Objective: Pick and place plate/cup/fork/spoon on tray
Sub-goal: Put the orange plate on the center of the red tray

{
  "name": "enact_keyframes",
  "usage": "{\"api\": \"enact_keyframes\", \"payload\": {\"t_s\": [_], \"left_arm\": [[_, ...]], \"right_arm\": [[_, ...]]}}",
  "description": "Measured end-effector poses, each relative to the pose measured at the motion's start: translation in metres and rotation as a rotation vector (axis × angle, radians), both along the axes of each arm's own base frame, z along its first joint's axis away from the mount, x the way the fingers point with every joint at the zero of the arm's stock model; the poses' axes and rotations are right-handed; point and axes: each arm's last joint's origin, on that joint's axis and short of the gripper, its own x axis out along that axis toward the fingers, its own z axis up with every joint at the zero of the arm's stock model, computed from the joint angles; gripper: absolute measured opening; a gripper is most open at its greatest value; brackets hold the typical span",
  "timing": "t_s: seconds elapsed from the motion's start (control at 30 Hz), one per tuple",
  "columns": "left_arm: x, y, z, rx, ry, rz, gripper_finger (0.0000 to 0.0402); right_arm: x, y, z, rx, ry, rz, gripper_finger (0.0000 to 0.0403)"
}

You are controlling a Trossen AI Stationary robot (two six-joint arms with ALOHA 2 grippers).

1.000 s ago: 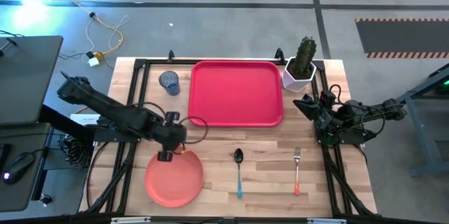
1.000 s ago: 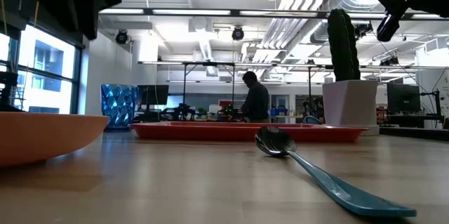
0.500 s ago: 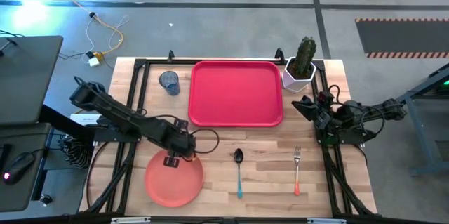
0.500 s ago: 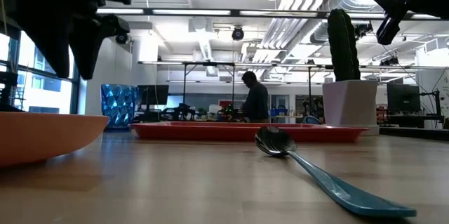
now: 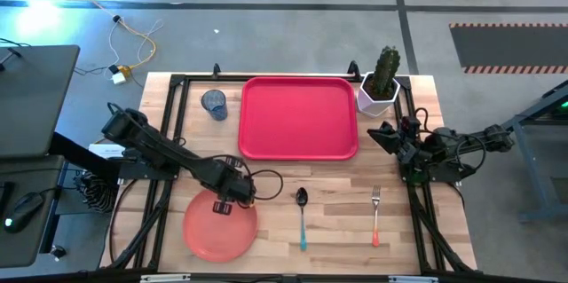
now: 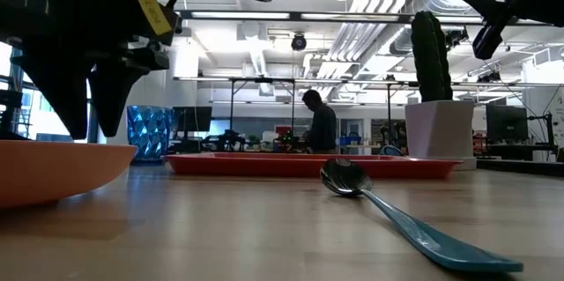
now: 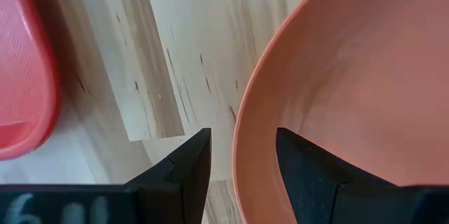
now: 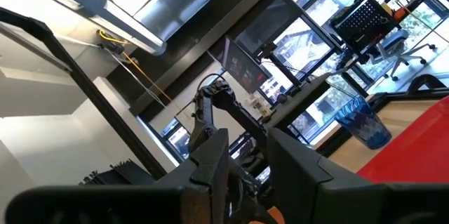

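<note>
I have the left gripper open, its fingers straddling the rim of the plate on the side facing the tray. The right gripper waits well apart, slightly parted, holding nothing.

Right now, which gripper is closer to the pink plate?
Left. The left gripper hangs over the plate, fingers open astride its far rim near the tray. The right gripper waits beside the table's right edge, beyond the fork.
</note>
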Motion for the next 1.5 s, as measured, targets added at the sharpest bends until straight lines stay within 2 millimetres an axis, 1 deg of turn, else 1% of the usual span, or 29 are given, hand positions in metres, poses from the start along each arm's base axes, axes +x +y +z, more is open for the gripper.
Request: {"api": "enact_keyframes", "payload": {"t_s": [0.2, 0.43, 0.63, 0.77, 0.97, 1.1, 1.3, 1.5], "left_arm": [[0.005, 0.0, -0.009, -0.001, 0.012, -0.01, 0.0149], [0.012, 0.005, -0.023, -0.005, 0.056, 0.017, 0.0149], [0.013, 0.009, -0.024, -0.004, 0.058, 0.039, 0.0146], [0.014, 0.01, -0.024, -0.011, 0.061, 0.042, 0.0119], [0.014, 0.01, -0.024, -0.013, 0.063, 0.041, 0.0053], [0.013, 0.009, -0.022, -0.053, 0.073, 0.04, 0.0013], [0.014, 0.009, -0.022, -0.101, 0.087, 0.053, 0.001], [0.016, 0.021, -0.016, -0.149, 0.077, 0.14, 0.0003]], "right_arm": [[0.0, 0.0, 0.0, 0.0, 0.001, 0.0, 0.0091], [0.0, 0.0, -0.001, 0.0, 0.009, 0.001, 0.0091], [0.0, 0.0, -0.001, -0.001, 0.01, 0.001, 0.0091], [0.0, 0.0, -0.001, -0.002, 0.012, 0.0, 0.0091], [0.001, 0.0, -0.001, -0.003, 0.015, 0.0, 0.0091], [0.001, 0.0, -0.001, -0.003, 0.016, 0.0, 0.0091], [0.001, 0.0, -0.001, -0.003, 0.016, -0.001, 0.0091], [0.001, 0.0, -0.001, -0.001, 0.015, 0.0, 0.0091]]}}
